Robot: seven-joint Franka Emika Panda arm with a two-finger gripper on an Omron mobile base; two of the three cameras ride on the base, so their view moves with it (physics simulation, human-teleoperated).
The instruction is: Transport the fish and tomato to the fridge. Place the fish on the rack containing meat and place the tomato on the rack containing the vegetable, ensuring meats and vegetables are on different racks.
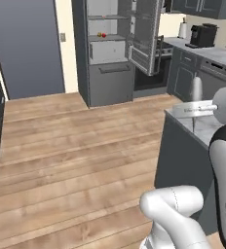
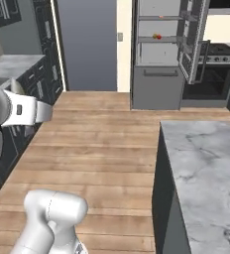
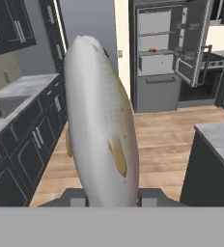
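The fish (image 3: 99, 125), a long pale silvery body, stands upright close in the hand view with my gripper (image 3: 112, 198) shut on its lower end. From the left base view the fish (image 1: 196, 89) rises above the hand in front of the island counter. Far across the room stands the fridge (image 1: 110, 53) with its door swung open. On its middle shelf a small red tomato (image 1: 104, 34) lies beside the yellow-green vegetable (image 1: 99, 35). A tiny orange meat lump (image 2: 161, 16) sits on the shelf above.
A grey marble island counter (image 2: 206, 163) lies to my right, with dark cabinets (image 3: 22, 144) and a sink counter to my left. Wooden floor (image 1: 76, 146) stretches between me and the fridge. An oven (image 2: 211, 74) stands right of the fridge, behind its open door (image 2: 194, 39).
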